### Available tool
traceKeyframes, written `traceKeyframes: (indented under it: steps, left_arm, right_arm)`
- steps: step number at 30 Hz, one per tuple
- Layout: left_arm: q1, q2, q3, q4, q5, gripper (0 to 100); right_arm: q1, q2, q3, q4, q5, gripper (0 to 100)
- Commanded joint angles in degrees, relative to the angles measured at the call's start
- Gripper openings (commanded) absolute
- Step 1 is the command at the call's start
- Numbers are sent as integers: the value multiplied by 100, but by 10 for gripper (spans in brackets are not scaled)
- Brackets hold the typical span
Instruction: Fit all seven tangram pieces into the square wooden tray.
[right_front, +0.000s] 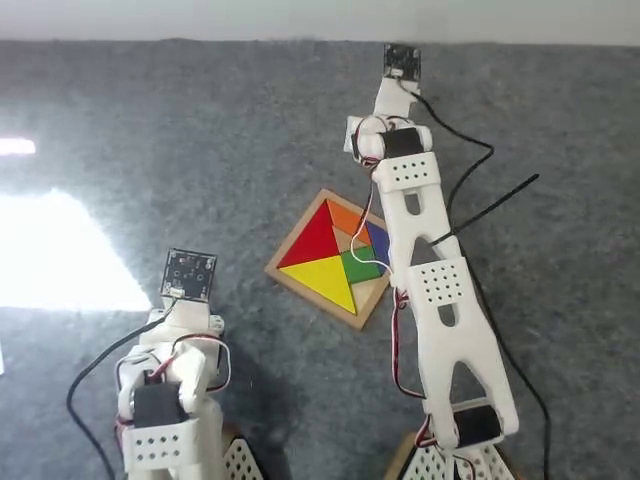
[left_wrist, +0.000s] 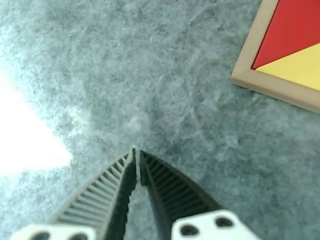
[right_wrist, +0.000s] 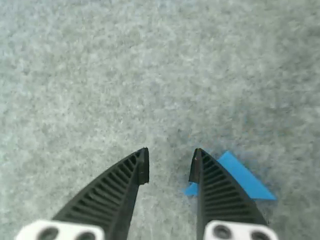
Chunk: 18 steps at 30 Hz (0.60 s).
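The right claw (right_wrist: 170, 165) stands with its fingers parted by a clear gap and nothing between them. The left claw (left_wrist: 136, 152) has its ribbed fingers drawn together to a thin slit, also with nothing held. Both hang over the grey mat (right_front: 150, 120), which covers the table up to a pale strip along the far edge. A bright patch of light (right_front: 60, 250) lies on its left side, and broad bare mat spreads left of and beyond the tray. The right arm (right_front: 440, 290) stretches far forward and crosses the tray's right corner. The left arm (right_front: 170, 400) sits folded near the front edge. The tray (right_front: 270, 268) lies mid-table, turned cornerwise, and its pale wooden rim is near the left claw in the left wrist view. Inside, the high view shows a red triangle (right_front: 315, 240) and a yellow triangle (right_front: 325, 275) meeting edge to edge, then a green piece (right_front: 360, 262), an orange piece (right_front: 345, 215) and a dark blue piece (right_front: 378, 238). The right wrist view shows a light blue triangle (right_wrist: 245, 177) flat on the mat, partly behind one finger; whether they touch cannot be told.
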Motion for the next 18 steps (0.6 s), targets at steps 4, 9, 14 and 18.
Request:
traceKeyframes:
  steps: [4, 9, 14, 18]
  left_arm:
    - [26, -114, -84, 26, -35, 13]
    - [26, -114, -84, 26, -35, 13]
    - [26, -114, -84, 26, -35, 13]
    - [26, -114, -84, 26, -35, 13]
  right_arm:
    - [57, -127, -132, -400, 105, 151]
    - [84, -110, -114, -303, 105, 151]
    - [92, -75, 220, -119, 97, 151]
    - [119, -75, 624, 259, 97, 151]
